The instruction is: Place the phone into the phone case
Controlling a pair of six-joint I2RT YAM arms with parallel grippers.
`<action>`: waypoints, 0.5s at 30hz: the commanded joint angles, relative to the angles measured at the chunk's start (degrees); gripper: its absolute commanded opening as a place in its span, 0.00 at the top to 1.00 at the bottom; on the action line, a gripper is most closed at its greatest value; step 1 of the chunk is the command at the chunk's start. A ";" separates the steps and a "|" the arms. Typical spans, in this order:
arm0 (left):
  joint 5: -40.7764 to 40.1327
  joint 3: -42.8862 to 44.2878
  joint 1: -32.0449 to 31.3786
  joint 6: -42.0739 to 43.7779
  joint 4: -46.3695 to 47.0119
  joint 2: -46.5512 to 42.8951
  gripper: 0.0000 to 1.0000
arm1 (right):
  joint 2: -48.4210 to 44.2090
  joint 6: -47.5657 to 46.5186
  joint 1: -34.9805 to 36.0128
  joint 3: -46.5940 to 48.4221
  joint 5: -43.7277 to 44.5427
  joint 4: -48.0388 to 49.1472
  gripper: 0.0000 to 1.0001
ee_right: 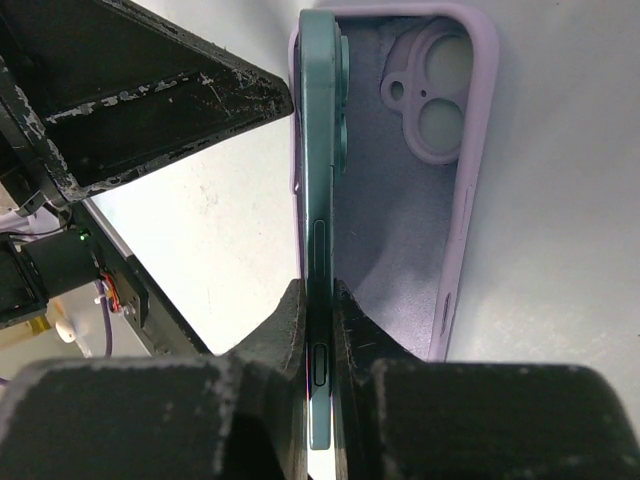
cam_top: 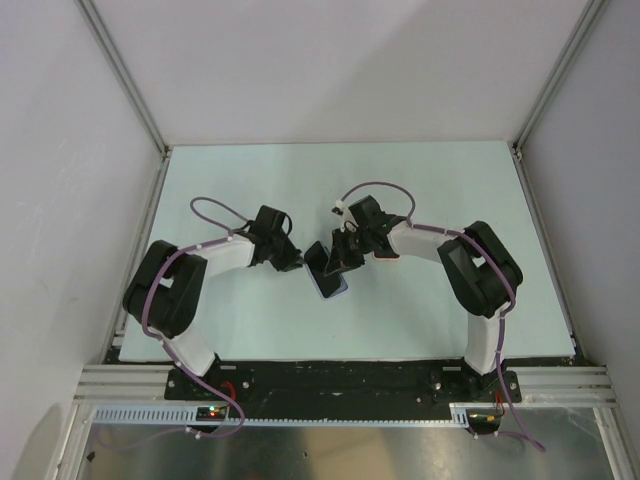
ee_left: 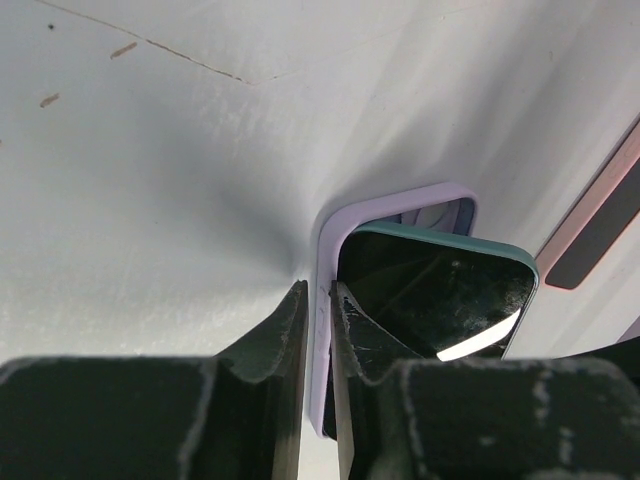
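Note:
A lilac phone case (cam_top: 329,285) lies open side up on the pale green table, between the two arms. It shows in the left wrist view (ee_left: 322,300) and in the right wrist view (ee_right: 460,170). My left gripper (cam_top: 294,262) is shut on the case's side wall (ee_left: 320,330). A dark green phone (cam_top: 333,258) stands tilted on its long edge, its lower edge set into the case. My right gripper (cam_top: 347,252) is shut on the phone's edge (ee_right: 318,300). The phone's dark screen (ee_left: 430,295) faces my left gripper.
White walls with metal frame posts (cam_top: 125,75) enclose the table at the left, back and right. The table's near edge meets a black rail (cam_top: 340,378) holding both arm bases. My left gripper's finger (ee_right: 130,90) shows dark in the right wrist view.

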 commanded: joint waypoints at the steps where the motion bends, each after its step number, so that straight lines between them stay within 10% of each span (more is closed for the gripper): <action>1: 0.93 2.07 -0.31 1.48 1.69 0.10 0.81 | 1.74 -0.16 0.82 -2.18 4.57 1.79 1.00; 15: 0.86 1.88 0.02 2.06 1.59 -0.89 0.82 | -5.75 -0.83 -0.40 -2.42 10.36 -1.66 0.54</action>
